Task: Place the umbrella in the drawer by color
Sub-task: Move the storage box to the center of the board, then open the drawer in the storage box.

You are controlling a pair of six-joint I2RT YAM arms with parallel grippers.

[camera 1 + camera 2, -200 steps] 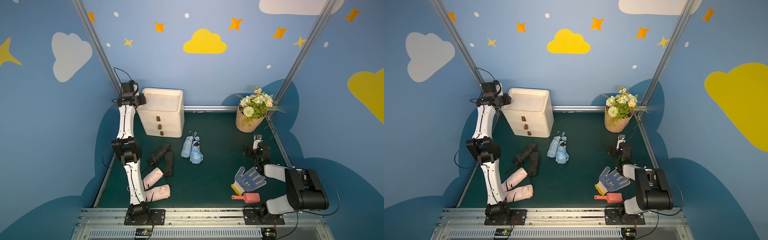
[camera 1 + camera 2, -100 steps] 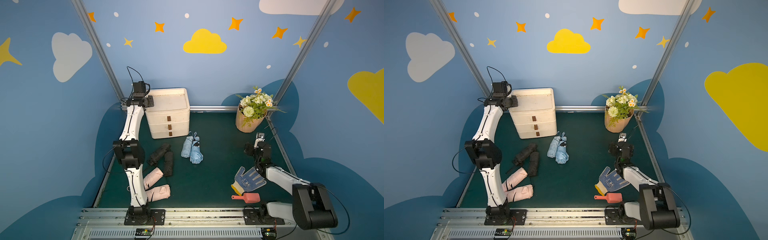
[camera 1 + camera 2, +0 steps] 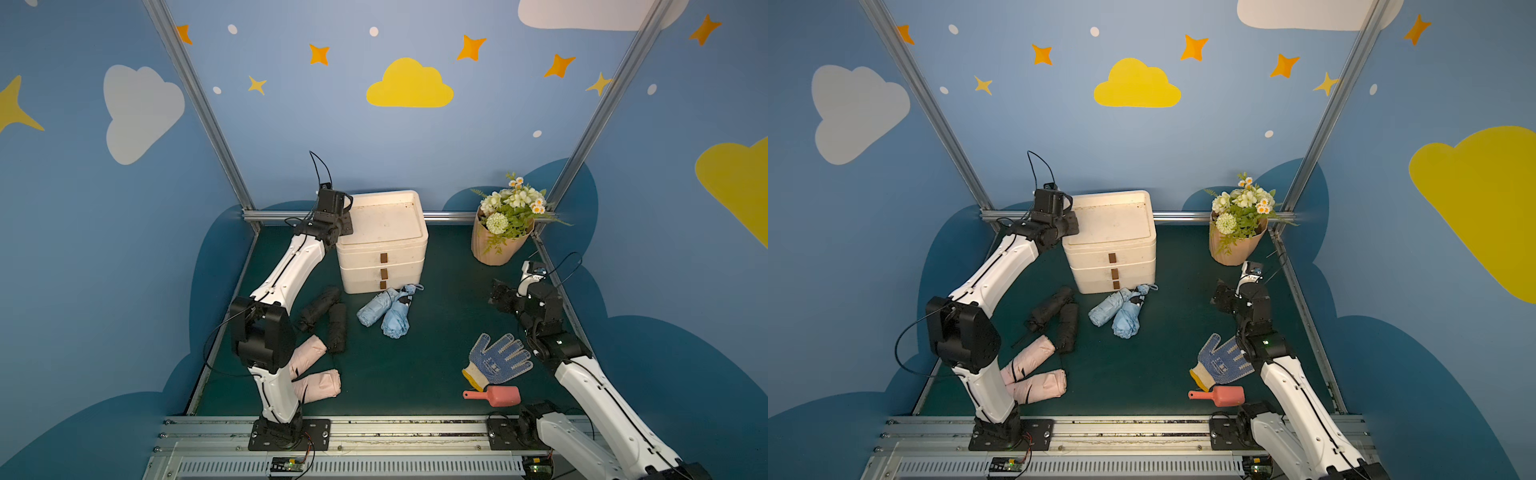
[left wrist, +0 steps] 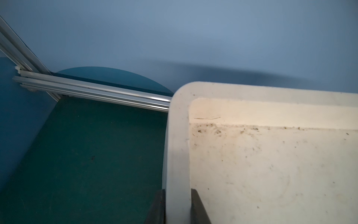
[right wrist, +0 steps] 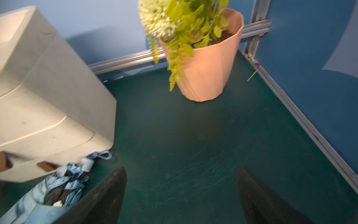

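Left gripper [image 4: 177, 192] is clamped on the top rim of the drawer unit [image 3: 403, 249]. Right gripper [image 5: 181, 172] stands spread wide, holding nothing. The blue umbrellas [image 3: 395, 322] lie to its left, long axes side by side, handles toward the drawer front.

A big yellow cloud [image 3: 409, 85] is painted on the blue back wall [image 3: 332, 137]. Orange stars [image 3: 319, 54] sit on both sides of the cloud, a bit higher. Well below it lies a dark green floor [image 3: 440, 340]. Silver poles [image 3: 195, 108] rise on both sides.
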